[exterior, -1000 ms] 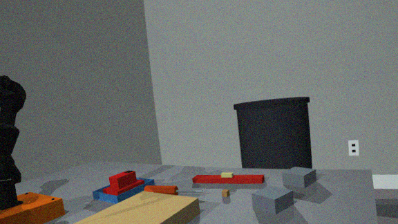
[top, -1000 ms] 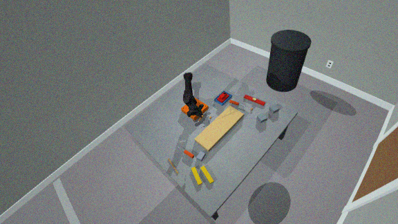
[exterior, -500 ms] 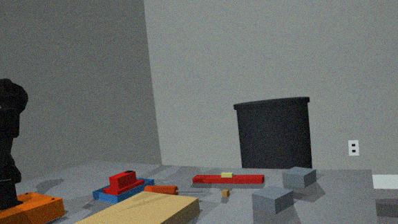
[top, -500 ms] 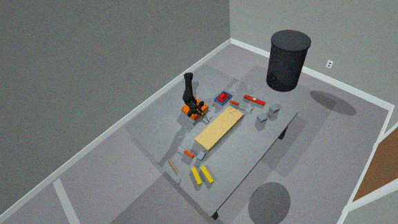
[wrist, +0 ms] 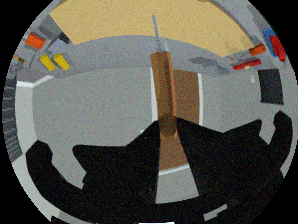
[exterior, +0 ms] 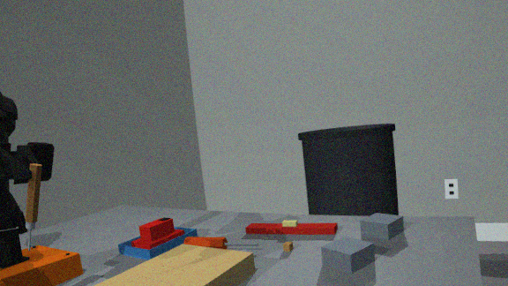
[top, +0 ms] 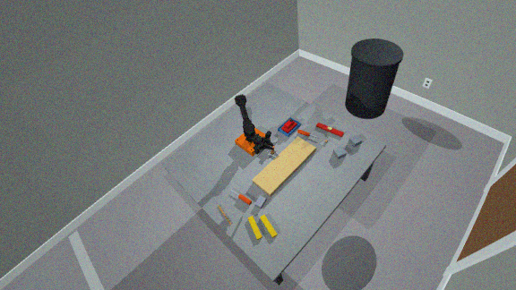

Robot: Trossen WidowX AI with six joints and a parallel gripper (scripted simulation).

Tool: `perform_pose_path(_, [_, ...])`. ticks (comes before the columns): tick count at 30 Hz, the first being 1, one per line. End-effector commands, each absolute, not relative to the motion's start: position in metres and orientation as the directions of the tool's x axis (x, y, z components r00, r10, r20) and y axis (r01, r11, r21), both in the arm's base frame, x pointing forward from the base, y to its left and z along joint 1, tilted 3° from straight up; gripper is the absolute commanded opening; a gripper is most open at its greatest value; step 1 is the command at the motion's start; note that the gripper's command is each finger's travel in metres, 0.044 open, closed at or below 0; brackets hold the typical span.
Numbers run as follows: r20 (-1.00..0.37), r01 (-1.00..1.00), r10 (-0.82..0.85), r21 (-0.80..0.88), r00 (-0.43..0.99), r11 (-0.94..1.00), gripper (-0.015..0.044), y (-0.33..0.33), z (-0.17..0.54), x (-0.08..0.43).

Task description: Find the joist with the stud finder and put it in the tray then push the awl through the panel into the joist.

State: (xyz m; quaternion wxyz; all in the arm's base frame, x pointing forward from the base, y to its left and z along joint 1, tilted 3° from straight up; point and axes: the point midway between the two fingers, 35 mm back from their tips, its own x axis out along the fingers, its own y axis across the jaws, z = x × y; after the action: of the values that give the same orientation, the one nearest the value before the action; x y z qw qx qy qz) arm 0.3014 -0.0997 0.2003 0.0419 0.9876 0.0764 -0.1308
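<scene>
My gripper (top: 271,146) (exterior: 34,169) (wrist: 167,123) is shut on the awl's wooden handle. The awl (top: 272,151) (exterior: 33,194) (wrist: 164,85) hangs nearly upright, its thin metal point down, between the orange arm base and the near long side of the panel. The tan floor panel (top: 284,166) (exterior: 185,265) (wrist: 150,22) lies flat, and the awl does not touch it; I see no hole in it. The red stud finder (top: 290,124) (exterior: 156,231) (wrist: 277,48) sits in the blue tray (top: 281,129) (exterior: 132,250).
An orange-handled tool (top: 304,132) (exterior: 205,242) and a red level (top: 322,128) (exterior: 265,229) lie near the tray. Two grey blocks (top: 339,153) (top: 356,140) stand beyond the panel. Another orange-handled tool (top: 245,199), a small grey block (top: 261,201) and two yellow bars (top: 254,227) (top: 269,226) lie off its other end.
</scene>
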Motion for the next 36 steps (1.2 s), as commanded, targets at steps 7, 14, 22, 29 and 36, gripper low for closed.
perform_pose_path(7, [-0.249,0.333,0.314,0.035,0.916,-0.942,0.0,-0.057,0.195,0.337])
perform_pose_path(14, [-0.244,0.447,0.431,0.011,0.869,-0.895,0.0,-0.021,0.186,0.358])
perform_pose_path(22, [-0.238,0.569,0.556,-0.016,0.797,-0.822,0.0,0.026,0.174,0.376])
perform_pose_path(29, [-0.234,0.632,0.62,-0.031,0.748,-0.774,0.0,0.054,0.166,0.382])
perform_pose_path(36, [-0.234,0.632,0.62,-0.031,0.748,-0.774,0.0,0.054,0.165,0.382])
